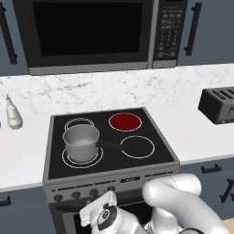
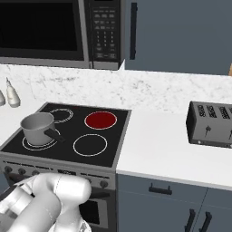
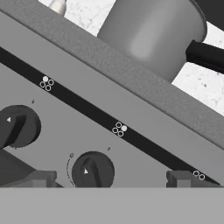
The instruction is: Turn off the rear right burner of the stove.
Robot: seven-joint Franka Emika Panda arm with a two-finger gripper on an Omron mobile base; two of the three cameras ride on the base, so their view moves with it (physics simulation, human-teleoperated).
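The stove (image 1: 151, 157) is a black glass cooktop with a grey front panel. Its rear right burner (image 1: 125, 121) (image 2: 100, 119) glows as a solid red disc. In the hand view my gripper (image 3: 113, 180) is open, its fingertips (image 3: 41, 178) spread wide just in front of the panel. Between them, nearer the left tip, sits a dark knob (image 3: 92, 171). Above it is a four-circle mark (image 3: 119, 128) with the upper right circle filled. A second knob (image 3: 17, 127) lies to the left. My wrist (image 1: 104, 215) hangs low before the knob row (image 1: 94, 192).
A grey pot (image 1: 81, 141) (image 3: 148, 30) with a black handle (image 3: 205, 54) stands on the front left ring. A microwave (image 1: 91, 32) hangs above. A white bottle (image 1: 13, 114) is on the left counter and a toaster (image 2: 210, 122) on the right.
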